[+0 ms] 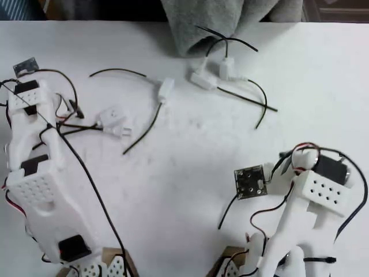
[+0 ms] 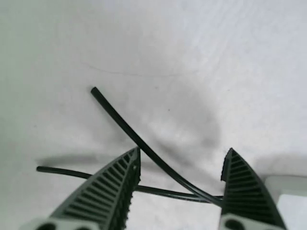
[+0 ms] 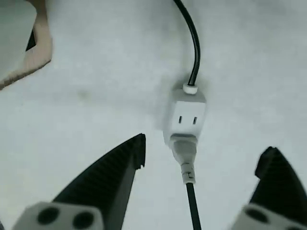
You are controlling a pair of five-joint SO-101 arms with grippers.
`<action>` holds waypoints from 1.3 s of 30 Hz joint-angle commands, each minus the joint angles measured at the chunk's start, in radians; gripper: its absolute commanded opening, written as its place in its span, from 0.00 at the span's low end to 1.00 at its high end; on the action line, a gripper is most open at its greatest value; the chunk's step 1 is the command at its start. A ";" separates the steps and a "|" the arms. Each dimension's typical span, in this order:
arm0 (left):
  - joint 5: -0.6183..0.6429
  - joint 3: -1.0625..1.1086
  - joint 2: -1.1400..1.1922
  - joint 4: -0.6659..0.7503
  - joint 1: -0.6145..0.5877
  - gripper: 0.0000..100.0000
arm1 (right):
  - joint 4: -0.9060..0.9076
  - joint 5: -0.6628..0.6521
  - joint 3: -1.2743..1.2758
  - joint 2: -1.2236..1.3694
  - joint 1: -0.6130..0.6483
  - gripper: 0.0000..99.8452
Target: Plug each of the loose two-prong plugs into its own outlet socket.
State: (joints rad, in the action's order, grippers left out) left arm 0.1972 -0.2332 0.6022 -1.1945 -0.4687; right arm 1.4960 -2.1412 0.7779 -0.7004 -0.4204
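1. The loose plug [image 1: 112,118] lies flat toward the left of the table [image 1: 190,167]. Its long axis runs roughly across the table, its two prongs point right and slightly toward the near edge, and its black cord trails left toward the left arm.
2. The socket block [image 3: 184,117] lies between the fingers of the right gripper [image 3: 204,146], which are spread wide and touch nothing. Its long axis lies in line with its cords, which leave from opposite ends.
3. A second plug [image 3: 184,148] is seated in one end of that block, and two slots face up.
4. The left gripper [image 2: 182,158] is also spread. Two black cords [image 2: 124,127] cross on the table between its fingers.
5. A white connector [image 1: 166,89] sits near the middle with a cord at each end. It may be a mated plug and socket, but the high view is too coarse to say.
6. The table is white. A grey cloth [image 1: 230,23] hangs over its far edge, just beside two more white connectors [image 1: 203,79].
7. The plugs and sockets are white plastic on thin black cords.
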 commanded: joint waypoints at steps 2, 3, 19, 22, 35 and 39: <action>-0.003 -0.011 -0.007 0.012 0.004 0.27 | -0.107 0.008 0.068 -0.015 0.004 0.31; -0.003 -0.011 -0.007 0.012 0.005 0.27 | -0.114 0.008 0.071 -0.015 0.004 0.31; -0.003 -0.012 -0.007 0.012 0.005 0.27 | -0.180 0.117 -0.180 0.558 -0.012 0.31; -0.005 -0.012 -0.007 0.012 0.005 0.27 | -0.183 0.160 -0.247 0.650 -0.013 0.31; -0.008 -0.012 -0.007 0.012 0.005 0.27 | -0.188 0.176 -0.279 0.799 -0.012 0.29; -0.008 -0.011 -0.007 0.012 0.004 0.27 | -0.259 0.183 -0.279 0.812 -0.016 0.12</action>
State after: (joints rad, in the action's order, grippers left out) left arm 0.1972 -0.2332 0.6022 -1.1945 -0.4687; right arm 1.2935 -1.9724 0.5186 0.1005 -0.4204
